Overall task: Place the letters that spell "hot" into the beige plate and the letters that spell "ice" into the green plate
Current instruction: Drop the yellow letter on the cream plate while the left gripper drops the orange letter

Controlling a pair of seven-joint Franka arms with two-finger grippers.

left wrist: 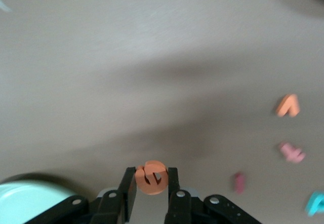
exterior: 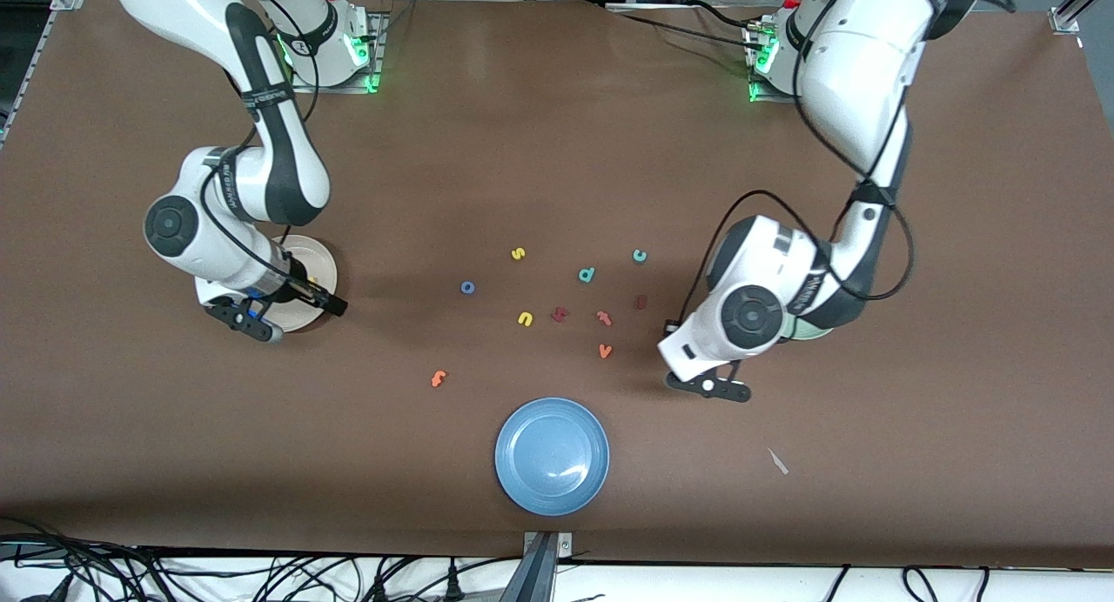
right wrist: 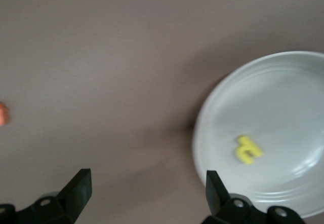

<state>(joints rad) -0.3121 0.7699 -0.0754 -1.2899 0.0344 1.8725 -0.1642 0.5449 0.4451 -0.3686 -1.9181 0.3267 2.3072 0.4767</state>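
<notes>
My left gripper (left wrist: 152, 176) is shut on the orange e (left wrist: 151, 177), above bare table beside the green plate (left wrist: 24, 202). In the front view that gripper (exterior: 709, 386) shows just past the green plate (exterior: 814, 331), which the arm mostly hides. My right gripper (right wrist: 147, 178) stands open and empty over the rim of the beige plate (right wrist: 283, 77). The yellow h (right wrist: 248, 149) lies in that plate (exterior: 315, 256). On the table lie the blue o (exterior: 467, 287), orange t (exterior: 603, 317), dark red i (exterior: 641, 302) and teal c (exterior: 640, 255).
Other letters lie mid-table: a yellow s (exterior: 518, 254), teal d (exterior: 587, 275), yellow u (exterior: 525, 319), a dark red letter (exterior: 560, 314), orange v (exterior: 606, 351) and another orange letter (exterior: 439, 377). A blue plate (exterior: 552, 489) sits near the front edge.
</notes>
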